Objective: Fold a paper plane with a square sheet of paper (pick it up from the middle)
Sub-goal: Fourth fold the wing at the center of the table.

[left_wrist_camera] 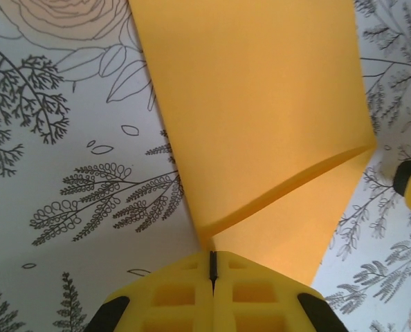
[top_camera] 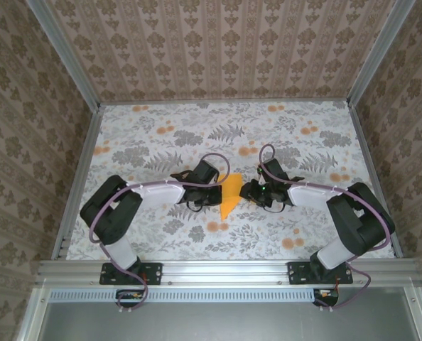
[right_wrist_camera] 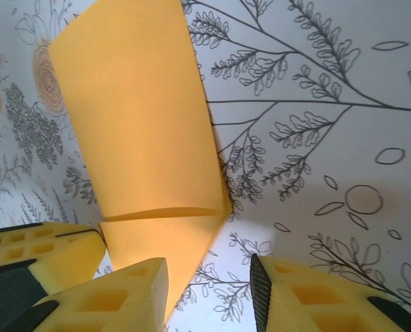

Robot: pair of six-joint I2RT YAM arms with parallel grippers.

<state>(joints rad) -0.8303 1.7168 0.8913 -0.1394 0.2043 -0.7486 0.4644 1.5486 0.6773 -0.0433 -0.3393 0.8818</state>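
The orange-yellow sheet of paper (top_camera: 230,196) is folded over into a pointed shape and sits between the two grippers at the table's middle. My left gripper (top_camera: 216,195) is shut on it. In the left wrist view the closed gripper (left_wrist_camera: 212,257) pinches the paper (left_wrist_camera: 261,124) at a corner where a folded flap meets the lower layer. My right gripper (top_camera: 249,191) is open just right of the paper. In the right wrist view the right gripper (right_wrist_camera: 209,294) has the paper (right_wrist_camera: 140,131) beside its left finger (right_wrist_camera: 122,294), and nothing is pinched.
The table (top_camera: 161,135) wears a white cloth printed with grey leaves and small orange flowers. Aluminium rails (top_camera: 79,185) and patterned walls close it in on three sides. A finger of the left gripper (right_wrist_camera: 43,252) shows at the right wrist view's lower left.
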